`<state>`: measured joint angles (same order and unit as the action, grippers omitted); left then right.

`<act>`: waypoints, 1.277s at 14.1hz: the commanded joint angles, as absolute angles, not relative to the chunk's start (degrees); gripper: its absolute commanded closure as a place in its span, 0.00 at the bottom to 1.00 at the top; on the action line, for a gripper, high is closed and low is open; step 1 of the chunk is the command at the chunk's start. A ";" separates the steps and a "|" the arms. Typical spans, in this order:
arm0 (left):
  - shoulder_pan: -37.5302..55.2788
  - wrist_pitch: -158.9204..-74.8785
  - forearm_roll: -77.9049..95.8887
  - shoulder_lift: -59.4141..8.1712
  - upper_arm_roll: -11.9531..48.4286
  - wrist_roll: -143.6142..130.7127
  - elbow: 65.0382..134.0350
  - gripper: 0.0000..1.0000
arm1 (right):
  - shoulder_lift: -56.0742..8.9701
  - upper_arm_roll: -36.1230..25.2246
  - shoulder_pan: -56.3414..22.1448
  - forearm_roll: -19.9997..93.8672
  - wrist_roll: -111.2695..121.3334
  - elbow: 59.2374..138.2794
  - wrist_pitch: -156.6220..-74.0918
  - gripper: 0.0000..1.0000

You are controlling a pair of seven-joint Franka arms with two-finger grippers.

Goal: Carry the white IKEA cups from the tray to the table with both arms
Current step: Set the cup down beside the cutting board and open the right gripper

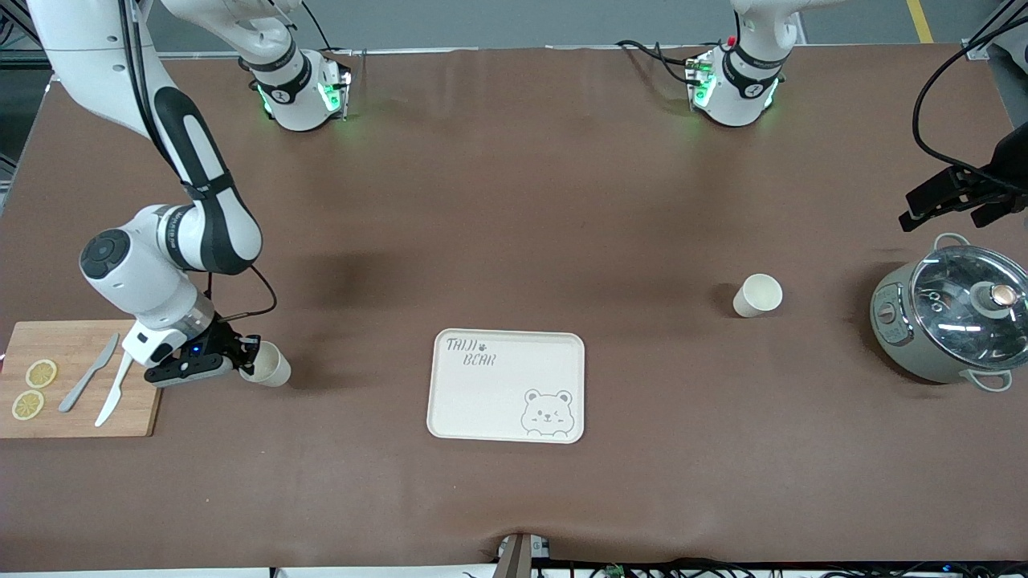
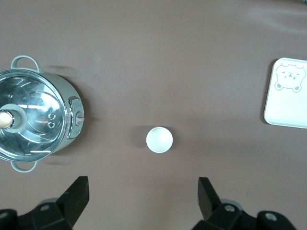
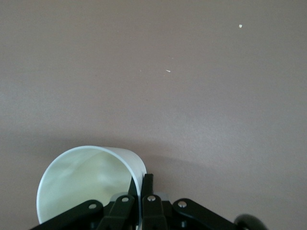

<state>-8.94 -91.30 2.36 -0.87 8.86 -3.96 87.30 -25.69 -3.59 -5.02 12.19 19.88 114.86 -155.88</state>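
Black fingers of the right tool were pinched on the rim of one white cup, one finger inside and one outside, as the right wrist view showed pretty clearly. That cup sat tilted in the grip, down low at the right arm's end of the bench, just beside a wooden cutting board. On the board lay a grey knife, a white knife and two lemon slices.

The left tool hung up high with its fingers spread wide, holding nothing. It was over the brown bench near the second cup, which stood upright on its own, mouth up. In the front view that cup sat between the tray and the pot, toward the left arm's end.

The cream tray with the bear drawing lay flat in the middle, nearer the front camera than both cups, well apart from each. The grey-green pot with the glass lid stood at the left arm's end.
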 commanded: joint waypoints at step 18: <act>-9.14 -90.35 3.60 -1.05 8.96 -2.99 86.66 0.00 | -30.23 -1.41 -4.83 13.71 21.18 115.31 -164.09 0.66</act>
<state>-8.93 -91.30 2.37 -0.92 8.86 -3.96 87.31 -30.18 -1.82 -5.05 12.19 19.88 115.04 -163.35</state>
